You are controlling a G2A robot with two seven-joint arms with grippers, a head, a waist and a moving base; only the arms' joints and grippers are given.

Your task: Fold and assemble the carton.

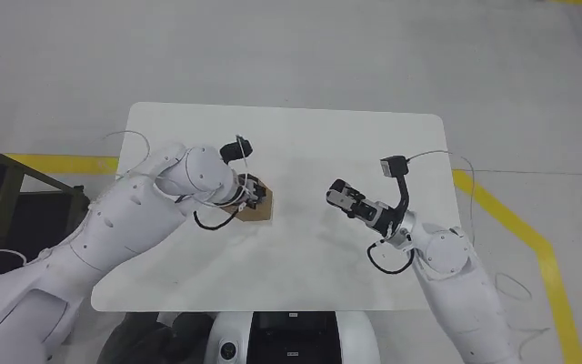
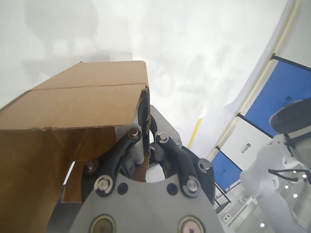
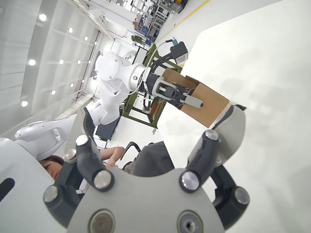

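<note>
A small brown carton (image 1: 260, 209) stands on the white table, left of centre, with its top open. My left gripper (image 1: 247, 193) is shut on one of its side walls. In the left wrist view the corrugated edge of the carton (image 2: 73, 103) runs between the two fingers of the left gripper (image 2: 146, 120). My right gripper (image 1: 338, 195) hangs open above the table to the right of the carton, apart from it, with nothing between its fingers. The right wrist view looks past the right gripper (image 3: 158, 122) to the carton (image 3: 209, 103) and the left gripper (image 3: 194, 101) clamped on its rim.
The white table (image 1: 364, 136) is bare around the carton and between the arms. An olive-green metal frame (image 1: 36, 187) stands beyond the table's left edge. Yellow floor lines (image 1: 509, 218) run past both sides.
</note>
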